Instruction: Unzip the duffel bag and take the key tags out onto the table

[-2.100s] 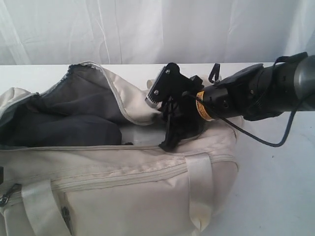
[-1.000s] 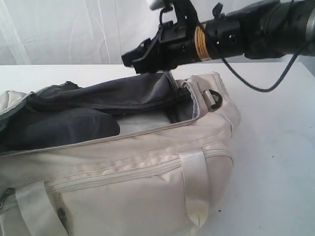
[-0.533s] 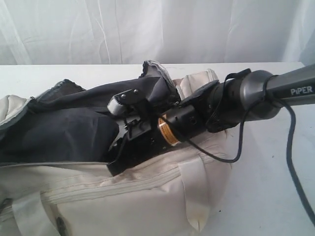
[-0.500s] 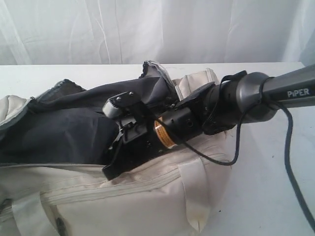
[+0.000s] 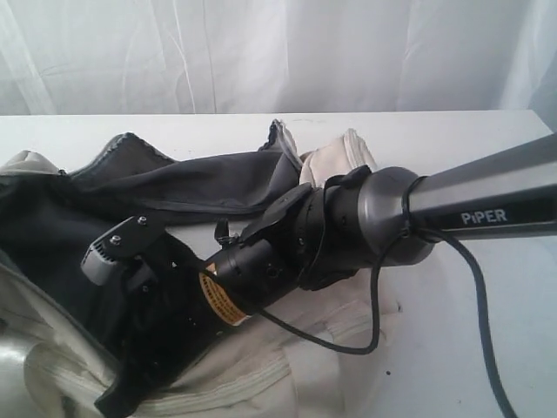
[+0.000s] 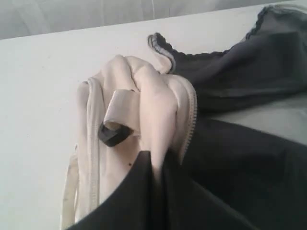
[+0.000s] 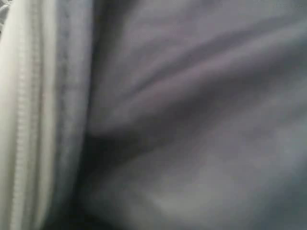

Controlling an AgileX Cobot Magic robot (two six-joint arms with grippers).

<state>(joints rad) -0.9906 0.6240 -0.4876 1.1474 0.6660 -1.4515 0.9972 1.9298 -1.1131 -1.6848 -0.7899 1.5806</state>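
The cream duffel bag lies open on the white table, its dark grey lining exposed. My right gripper is at the near rim of the opening and its fingers are part shut. The right wrist view shows only blurred grey lining and a cream zipper edge, with no fingers. In the left wrist view my left gripper is shut on a fold of the bag's cream end, just below a black D-ring. The key tags are hidden.
A white curtain hangs behind the table. The right arm's black cable loops over the bag's right end and the tabletop. Bare table lies beyond the bag's end.
The right arm moved from the bag's right end toward the left along the near rim. The bag's near wall has sagged and its top flap has been pushed back.
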